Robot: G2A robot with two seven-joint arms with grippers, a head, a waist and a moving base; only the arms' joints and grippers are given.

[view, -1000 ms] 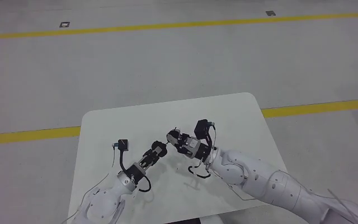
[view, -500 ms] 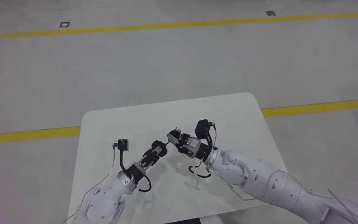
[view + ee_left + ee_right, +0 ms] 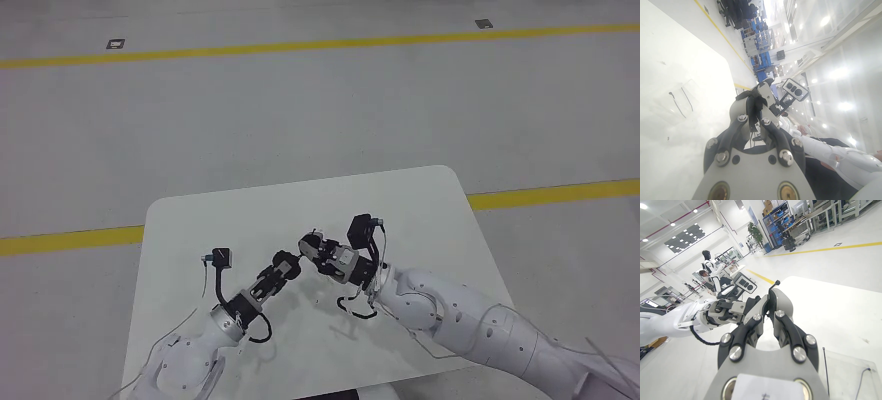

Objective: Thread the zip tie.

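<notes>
Over the middle of the white table (image 3: 420,210) the two arms meet tip to tip. My left gripper (image 3: 287,262) (image 3: 755,98) is shut on a bunched black zip tie (image 3: 753,106). My right gripper (image 3: 308,245) (image 3: 770,300) is shut on the thin strap of a zip tie. That tie's square head (image 3: 776,283) sticks out beyond the fingertips. In the right wrist view the left arm's gripper (image 3: 751,303) presses in close beside my right fingers. Whether both grippers hold one tie or two I cannot tell.
A clear shallow tray (image 3: 674,102) (image 3: 848,370) lies on the table well below the grippers, with a few spare black zip ties (image 3: 687,100) in it. The table's rounded far corner (image 3: 450,175) and bare surface lie beyond the arms.
</notes>
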